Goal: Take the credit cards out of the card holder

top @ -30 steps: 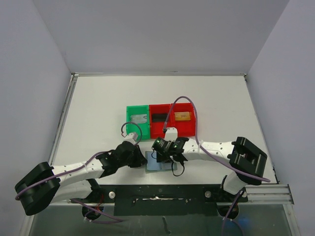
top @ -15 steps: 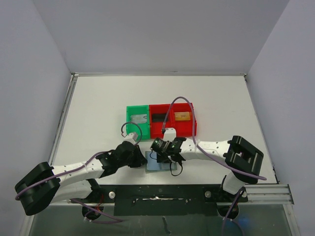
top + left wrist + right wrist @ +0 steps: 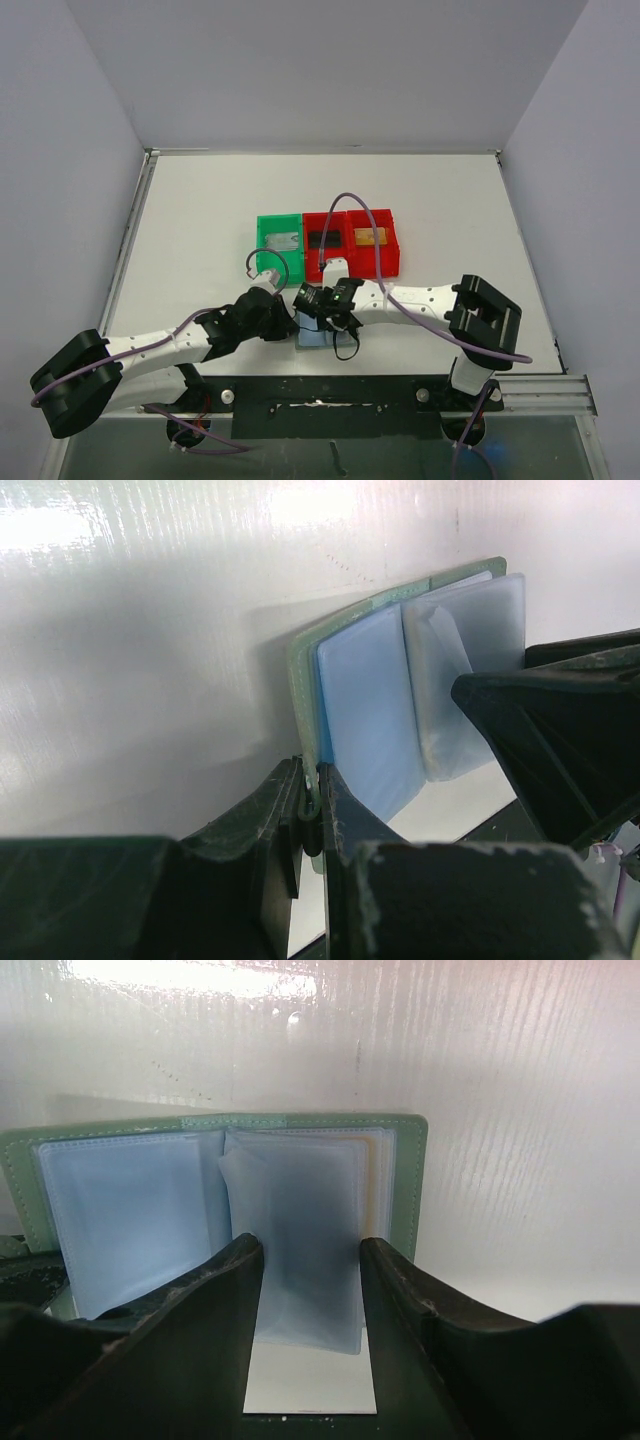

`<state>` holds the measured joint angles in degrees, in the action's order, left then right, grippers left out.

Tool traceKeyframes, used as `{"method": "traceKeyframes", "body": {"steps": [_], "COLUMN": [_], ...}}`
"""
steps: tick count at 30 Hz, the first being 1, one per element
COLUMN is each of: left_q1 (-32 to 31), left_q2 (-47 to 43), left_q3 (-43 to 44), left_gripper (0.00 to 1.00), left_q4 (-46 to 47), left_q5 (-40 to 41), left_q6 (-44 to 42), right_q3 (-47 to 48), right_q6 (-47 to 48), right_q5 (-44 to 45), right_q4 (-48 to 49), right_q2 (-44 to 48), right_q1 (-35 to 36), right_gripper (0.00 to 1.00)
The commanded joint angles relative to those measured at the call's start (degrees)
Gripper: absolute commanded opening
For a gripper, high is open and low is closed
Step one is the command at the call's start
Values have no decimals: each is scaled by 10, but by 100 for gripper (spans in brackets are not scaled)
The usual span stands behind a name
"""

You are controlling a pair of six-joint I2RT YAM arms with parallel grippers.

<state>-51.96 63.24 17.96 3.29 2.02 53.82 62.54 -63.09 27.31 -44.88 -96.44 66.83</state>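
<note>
Card holder (image 3: 318, 337) lies open on counter (image 3: 200, 220) by the near edge, between both arms. Left fingers (image 3: 278, 802) clamp its left cover edge. Right fingers (image 3: 215, 1295) stand apart, straddling a clear sleeve page (image 3: 300, 1210); can't tell if touching. Behind: grey card (image 3: 284, 241) in green bin (image 3: 263, 232), black card (image 3: 322, 240) and gold card (image 3: 369, 237) in red bin (image 3: 350, 270).

White links (image 3: 150, 347) with small dark screws ran between black joints (image 3: 490, 315). The left gripper (image 3: 312, 780) and right gripper (image 3: 310, 1250) were black; purple cables (image 3: 345, 200) trailed.
</note>
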Motion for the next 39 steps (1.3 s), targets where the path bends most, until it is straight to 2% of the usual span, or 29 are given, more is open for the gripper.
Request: {"method": "traceKeyframes", "body": {"steps": [1, 10, 17, 22, 32, 39], "left_q1": [0, 0, 0, 0, -1, -1], "left_q2": [2, 0, 0, 1, 4, -2], "left_q3": [13, 12, 12, 12, 14, 18], "left_gripper": [0, 0, 0, 0, 0, 0], "left_q4": [32, 32, 31, 32, 33, 19], "left_q5": [-8, -9, -10, -9, -11, -6], "left_q6": [2, 2, 2, 3, 3, 1], "right_q3": [17, 16, -22, -26, -87, -110], "right_q6": [-3, 28, 52, 54, 78, 80], "right_q5": [28, 10, -25, -27, -124, -162], "right_q4": [12, 37, 123, 131, 275, 320], "right_q2": [20, 35, 76, 92, 111, 104], "right_q1": [9, 9, 10, 10, -14, -37], "right_gripper": [44, 47, 46, 45, 47, 47]}}
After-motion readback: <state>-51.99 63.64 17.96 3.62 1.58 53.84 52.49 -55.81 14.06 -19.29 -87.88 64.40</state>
